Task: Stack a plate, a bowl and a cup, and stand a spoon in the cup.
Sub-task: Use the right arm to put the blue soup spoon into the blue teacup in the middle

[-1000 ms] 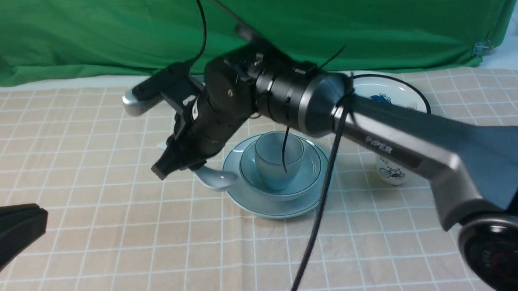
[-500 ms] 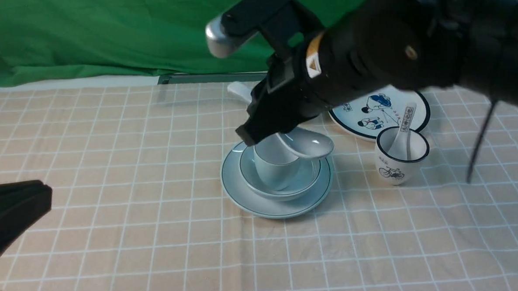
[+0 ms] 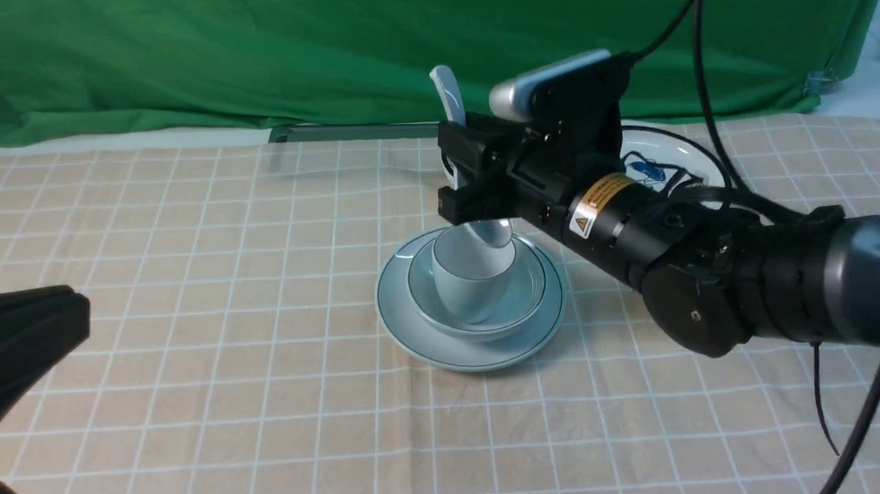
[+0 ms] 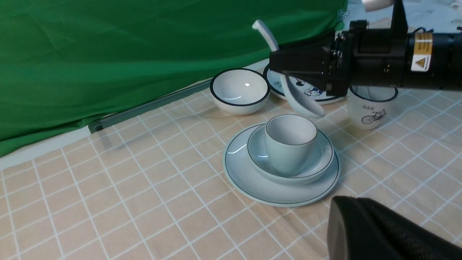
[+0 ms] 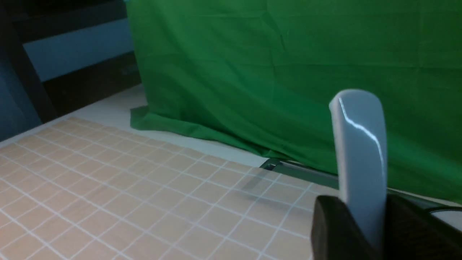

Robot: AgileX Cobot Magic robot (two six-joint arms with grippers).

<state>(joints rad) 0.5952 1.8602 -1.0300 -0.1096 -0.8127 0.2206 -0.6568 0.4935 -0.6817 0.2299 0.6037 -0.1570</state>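
Green backdrop behind; bench under a tan checked cloth.

1. Plate: flat on the bench, near centre. Bottom of the stack.
2. Bowl: seated in the plate, upright.
3. Cup: upright in the bowl, mouth open and unfilled.
4. Spoon: off the bench, gripped at mid-handle. The handle end points up and the scoop hangs down just over the cup's far rim. Whether they touch cannot be told. Not yet stood in the cup.
5. Right end effector: reaches in level from the right, jaws narrow and clamped on the spoon handle. The right wrist view shows the handle rising between both fingers.
6. Left end effector: raised at the near left, well apart from the stack. Its jaws are shut.
7. Bystanders, far right: white bowl, picture plate, bicycle cup.

Handling, by judgement: glazed ceramic, rigid, light, slick and prone to chipping. The narrow handle is the only sound hold, since the scoop is too broad and curved. Lower slowly, because a dropped spoon could knock the cup, which sits loose in the bowl.
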